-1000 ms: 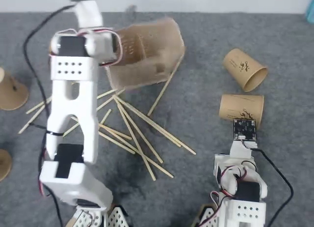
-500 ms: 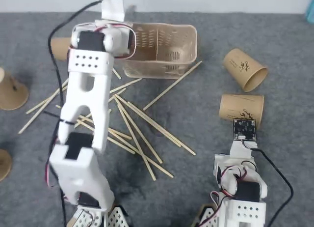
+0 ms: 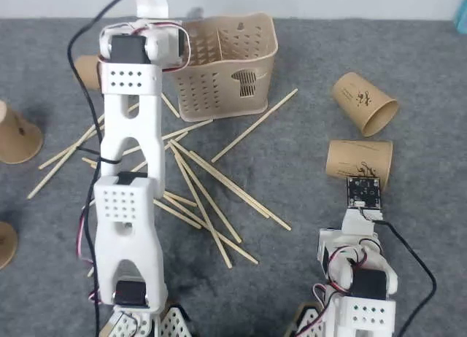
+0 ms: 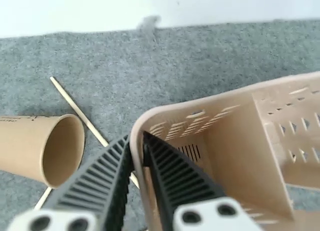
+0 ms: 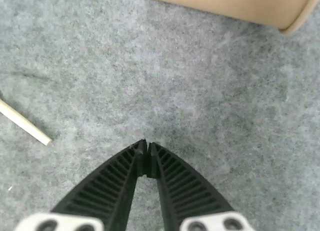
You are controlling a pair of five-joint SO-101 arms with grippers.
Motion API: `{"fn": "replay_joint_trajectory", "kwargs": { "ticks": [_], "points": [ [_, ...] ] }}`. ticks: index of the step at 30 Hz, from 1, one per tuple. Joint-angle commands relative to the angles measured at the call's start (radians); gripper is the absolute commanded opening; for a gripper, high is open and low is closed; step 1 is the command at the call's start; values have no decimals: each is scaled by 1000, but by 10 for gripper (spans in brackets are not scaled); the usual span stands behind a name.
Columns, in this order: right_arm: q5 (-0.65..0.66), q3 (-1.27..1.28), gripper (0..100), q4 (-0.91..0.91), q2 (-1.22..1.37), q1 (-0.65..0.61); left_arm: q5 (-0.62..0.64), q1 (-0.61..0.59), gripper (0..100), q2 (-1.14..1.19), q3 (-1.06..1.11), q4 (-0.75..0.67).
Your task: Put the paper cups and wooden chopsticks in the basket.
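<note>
Plastic basket (image 3: 219,89); matt paper cups (image 3: 363,103); wooden chopsticks (image 3: 230,186); fuzzy cloth mat (image 3: 423,60).

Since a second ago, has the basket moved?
Yes. The basket, held by the left hand, shifted toward the table's far edge, judged against the unmoved paper cup.

Basket (image 3: 219,82) beige, perforated; paper cups (image 3: 363,103) tan, dark print; chopsticks (image 3: 255,126) pale wood; table cover (image 3: 306,184) grey

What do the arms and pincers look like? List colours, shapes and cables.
Left arm and right arm: white plastic shells with rows of small round holes, black servo blocks, red-and-white wires and a black cable. Left pincer and right pincer: black tapered fingers with ribbed inner faces, on white bases with screw holes.
</note>
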Motion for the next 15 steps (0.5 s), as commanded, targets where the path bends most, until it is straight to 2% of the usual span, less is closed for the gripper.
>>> {"fn": "replay_joint_trajectory", "kwargs": {
  "ticks": [1, 5, 7, 15],
  "points": [
    [14, -11, 6, -2, 5, 16, -20, 9, 161, 9, -171, 89],
    [14, -11, 6, -2, 5, 16, 11, 9, 329, 11, -344, 199],
    [14, -9, 6, -2, 5, 16, 5, 11, 337, 5, -406, 253],
    [14, -9, 6, -2, 5, 16, 9, 41, 306, -184, -291, 284]
  ]
}}
